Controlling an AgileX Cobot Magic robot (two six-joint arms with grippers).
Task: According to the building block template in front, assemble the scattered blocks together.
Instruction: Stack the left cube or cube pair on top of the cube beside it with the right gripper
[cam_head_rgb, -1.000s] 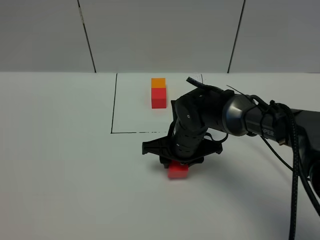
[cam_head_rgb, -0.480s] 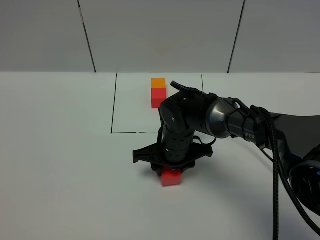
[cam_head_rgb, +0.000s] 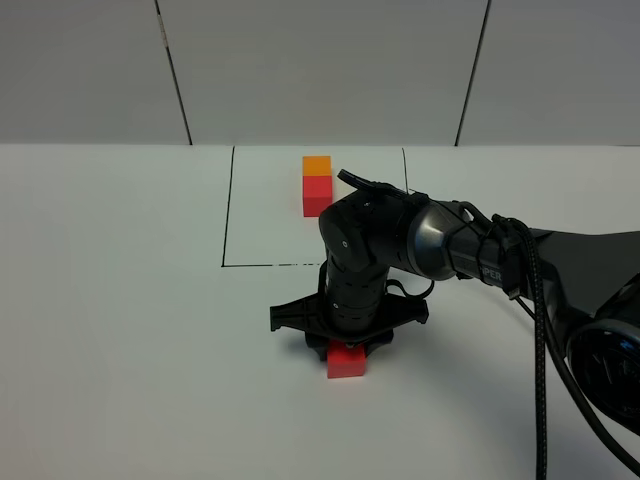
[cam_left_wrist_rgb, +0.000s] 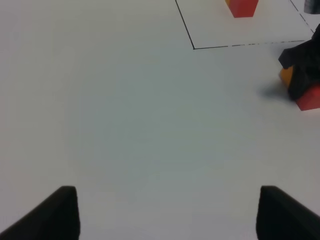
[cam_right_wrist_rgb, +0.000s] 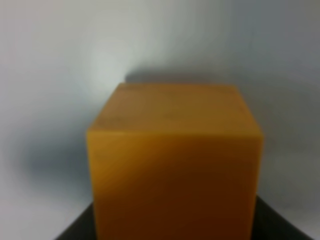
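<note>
the small matte orange cube (cam_right_wrist_rgb: 174, 165) fills the right wrist view, its flat top and front face plain and a little blurred, its lower part cut off by the picture's edge. in the left wrist view only a sliver of that orange shows, just behind the small matte red cube (cam_head_rgb: 346, 360). the red cube sits on the white table (cam_head_rgb: 120, 330) in front of the thin black drawn rectangle (cam_head_rgb: 226, 210), outside it. the black right gripper (cam_head_rgb: 346, 344) is down over both cubes, directly above the red one, and hides the orange cube entirely from the high camera. its fingers are covered by its own wrist, so whether the jaws clamp the orange cube, or how far apart they stand, cannot be told.

inside the outline, toward the back, stands the template pair of joined orange and red cubes (cam_head_rgb: 317, 186), orange behind red, well apart from the loose cubes.

the left gripper (cam_left_wrist_rgb: 165, 212) shows only two dark fingertips (cam_left_wrist_rgb: 62, 212), wide apart over bare table.
</note>
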